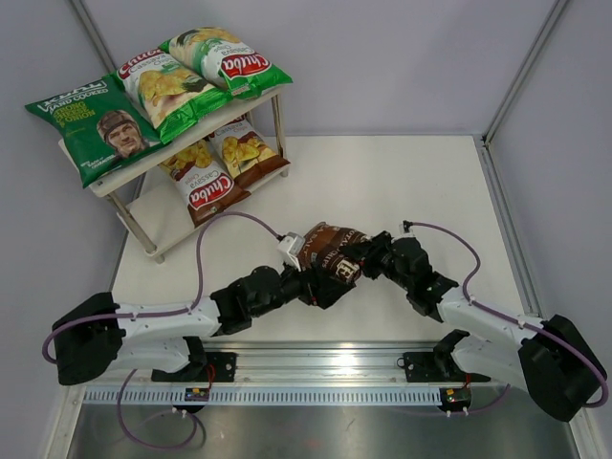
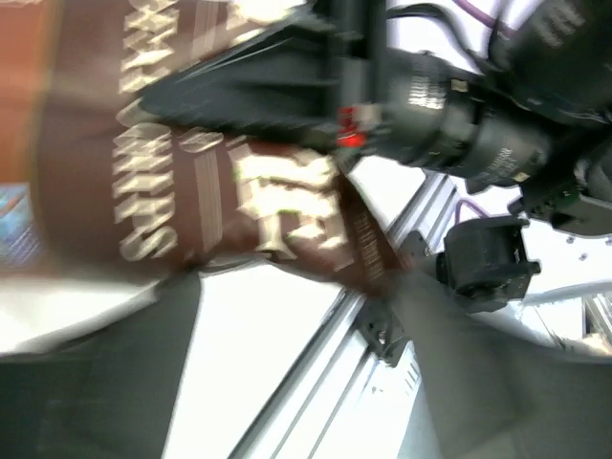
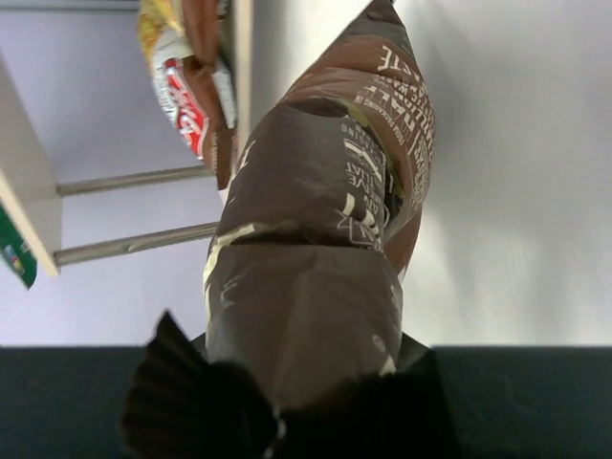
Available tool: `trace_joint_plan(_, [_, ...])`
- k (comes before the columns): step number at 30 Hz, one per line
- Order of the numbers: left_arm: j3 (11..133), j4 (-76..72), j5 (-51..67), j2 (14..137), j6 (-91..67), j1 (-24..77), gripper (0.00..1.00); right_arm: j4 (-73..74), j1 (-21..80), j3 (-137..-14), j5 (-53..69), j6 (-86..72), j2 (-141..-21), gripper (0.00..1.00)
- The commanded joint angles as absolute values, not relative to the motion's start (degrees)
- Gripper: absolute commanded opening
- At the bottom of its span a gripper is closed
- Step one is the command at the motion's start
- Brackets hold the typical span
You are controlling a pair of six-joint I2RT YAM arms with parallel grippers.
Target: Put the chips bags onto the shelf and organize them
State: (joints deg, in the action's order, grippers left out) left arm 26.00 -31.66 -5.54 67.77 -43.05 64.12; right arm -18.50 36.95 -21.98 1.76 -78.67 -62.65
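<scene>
The dark brown Kettle bag (image 1: pixel 330 247) hangs above the table centre; it also shows in the left wrist view (image 2: pixel 220 182) and the right wrist view (image 3: pixel 316 239). My right gripper (image 1: pixel 363 260) (image 3: pixel 306 402) is shut on its end. My left gripper (image 1: pixel 311 282) (image 2: pixel 287 373) is open just under the bag, with table showing between its fingers. The shelf (image 1: pixel 129 170) stands at the back left. Its top board holds the dark green face bag (image 1: pixel 100 129) and two green-white Chuba bags (image 1: pixel 167 86) (image 1: pixel 229 57). Two brown Chuba bags (image 1: pixel 201 177) (image 1: pixel 247 148) lie on the lower board.
The aluminium rail (image 1: pixel 316 361) with both arm bases runs along the near edge. Grey walls enclose the table at the back and sides. The right arm's wrist (image 2: pixel 459 115) sits close above my left gripper. A shelf leg (image 3: pixel 134 179) shows in the right wrist view.
</scene>
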Motion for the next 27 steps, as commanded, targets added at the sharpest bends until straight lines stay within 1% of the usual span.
trace_joint_plan(1, [24.43,-25.96,-13.17,61.72,-43.68,63.81,0.99,-27.06,37.00,-22.41,1.76,-72.34,-57.66,0.21])
trace_joint_plan(2, [24.43,-19.92,-15.18,58.31,-43.86,63.90,0.99,-27.85,37.00,-22.15,2.45,-71.81,-56.96,0.20])
trace_joint_plan(4, [24.35,-13.83,-21.05,54.16,-45.43,63.81,0.99,-31.10,37.00,-21.01,3.25,-70.40,-56.17,0.19])
trace_joint_plan(5, [24.26,-9.36,-22.75,50.23,-45.70,63.81,0.99,-31.90,37.00,-20.66,4.12,-69.88,-55.55,0.19])
trace_joint_plan(9, [24.08,-1.42,-26.45,43.51,-46.14,63.46,0.99,-37.96,36.91,-18.81,7.81,-64.18,-52.65,0.19])
trace_joint_plan(11, [26.18,3.39,-26.02,42.11,-45.27,62.76,0.99,-38.06,36.91,-18.55,10.97,-61.45,-49.51,0.18])
trace_joint_plan(14, [30.57,6.93,-21.64,40.61,-39.66,61.79,0.99,-34.65,36.91,-18.89,15.10,-55.39,-43.43,0.18])
trace_joint_plan(15, [31.63,7.90,-17.88,40.00,-36.33,61.18,0.99,-33.85,36.83,-18.98,16.34,-52.15,-41.76,0.20])
trace_joint_plan(17, [34.80,10.70,-13.47,38.94,-33.67,57.76,0.99,-30.09,36.91,-19.77,19.93,-49.58,-36.49,0.20])
trace_joint_plan(19, [35.68,11.42,-4.34,35.52,-30.95,52.23,0.99,-26.82,36.91,-20.74,22.75,-45.63,-31.67,0.20])
trace_joint_plan(20, [36.29,11.08,-0.39,34.29,-29.98,50.03,0.99,-24.98,36.91,-21.53,26.07,-44.66,-30.25,0.20])
trace_joint_plan(21, [36.82,11.07,8.09,33.23,-29.27,47.92,0.99,-24.35,36.91,-22.06,27.76,-43.60,-29.02,0.20])
trace_joint_plan(22, [37.35,11.25,12.09,31.74,-28.83,44.51,0.99,-23.56,36.83,-22.67,29.43,-42.90,-26.74,0.20])
trace_joint_plan(23, [38.75,10.99,16.13,31.38,-28.13,43.25,0.99,-22.86,36.83,-23.81,32.92,-42.46,-25.85,0.20])
trace_joint_plan(24, [39.46,10.81,23.57,31.46,-27.34,42.55,0.99,-22.33,36.83,-24.43,34.35,-41.58,-24.97,0.20])
trace_joint_plan(26, [40.16,7.32,32.03,32.34,-27.07,42.01,0.99,-21.54,36.91,-25.57,38.12,-40.96,-23.03,0.20])
trace_joint_plan(27, [40.51,5.90,38.95,32.87,-27.68,42.10,0.99,-21.10,36.83,-26.88,39.36,-40.17,-22.59,0.20])
